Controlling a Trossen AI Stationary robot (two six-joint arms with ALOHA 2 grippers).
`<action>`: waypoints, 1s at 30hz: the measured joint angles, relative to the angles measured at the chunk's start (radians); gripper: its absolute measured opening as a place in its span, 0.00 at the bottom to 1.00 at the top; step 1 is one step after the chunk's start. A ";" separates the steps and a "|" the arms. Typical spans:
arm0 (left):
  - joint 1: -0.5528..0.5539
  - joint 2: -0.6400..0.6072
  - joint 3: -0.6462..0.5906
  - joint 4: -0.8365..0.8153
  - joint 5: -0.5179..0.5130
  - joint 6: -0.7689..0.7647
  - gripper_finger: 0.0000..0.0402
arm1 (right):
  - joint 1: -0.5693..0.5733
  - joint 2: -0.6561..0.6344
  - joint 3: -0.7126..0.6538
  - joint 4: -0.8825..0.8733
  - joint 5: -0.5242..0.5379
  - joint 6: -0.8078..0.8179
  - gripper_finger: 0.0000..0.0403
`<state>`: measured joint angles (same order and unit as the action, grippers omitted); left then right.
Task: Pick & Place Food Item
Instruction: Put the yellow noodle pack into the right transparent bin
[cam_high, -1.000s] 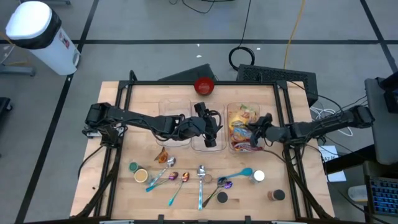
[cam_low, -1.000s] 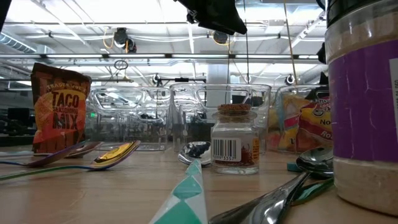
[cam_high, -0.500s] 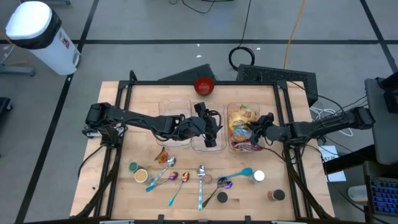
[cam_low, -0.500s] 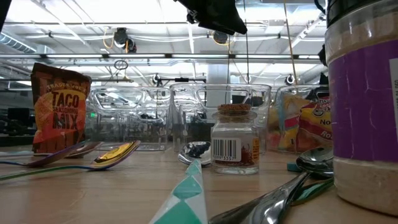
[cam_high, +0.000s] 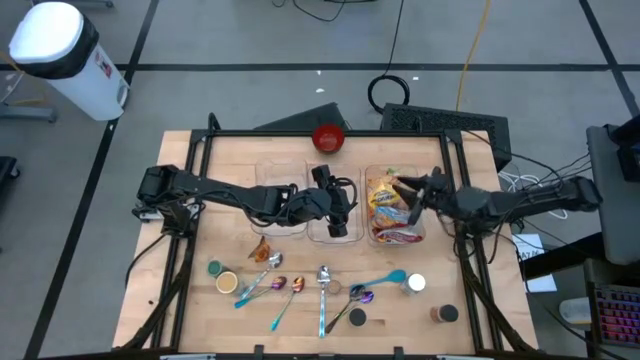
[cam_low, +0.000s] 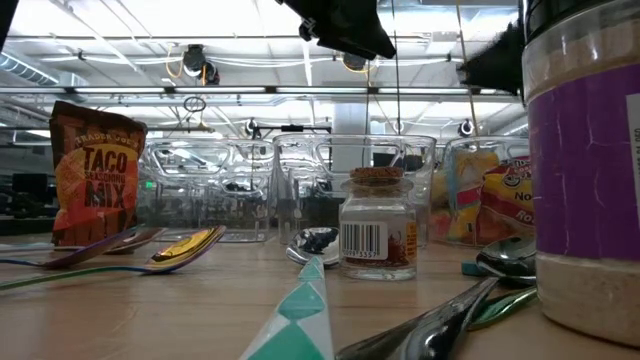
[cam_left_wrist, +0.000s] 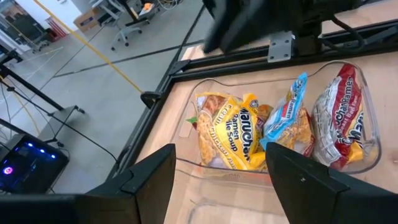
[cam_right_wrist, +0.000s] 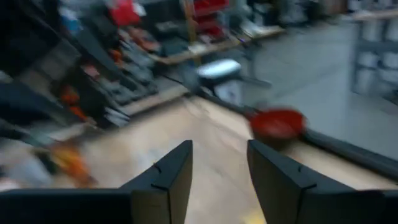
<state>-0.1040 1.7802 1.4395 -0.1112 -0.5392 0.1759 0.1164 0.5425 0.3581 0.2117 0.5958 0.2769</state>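
The crinkly yellow-and-red ramen noodle packets (cam_high: 390, 205) sit piled in the clear plastic bin (cam_high: 396, 238) at about 3 o'clock from the counter's (cam_high: 225, 165) middle. The right end effector (cam_high: 411, 190) hangs over that bin's far end, fingers parted with nothing between them. The left end effector (cam_high: 338, 212) is over the empty clear middle bin (cam_high: 328, 236) just beside it, fingers spread, gripping nothing. A red round bowl (cam_high: 328, 138) sits at 12 o'clock by the counter's far edge. Spoons (cam_high: 322, 290) and small spice jars (cam_high: 226, 282) are scattered along 6 o'clock.
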 joint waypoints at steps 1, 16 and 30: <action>0.000 0.000 0.000 0.000 0.000 -0.003 0.64 | -0.010 0.015 0.036 -0.016 -0.031 -0.004 0.32; 0.000 0.000 0.000 -0.007 0.000 -0.031 0.64 | -0.200 0.401 0.195 -0.383 -0.181 -0.003 0.02; 0.000 0.000 0.000 -0.028 0.000 -0.036 0.64 | -0.262 0.441 0.138 -0.434 -0.177 0.077 0.00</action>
<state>-0.1040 1.7802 1.4395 -0.1394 -0.5396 0.1398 -0.1452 0.9834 0.4958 -0.2221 0.4185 0.3538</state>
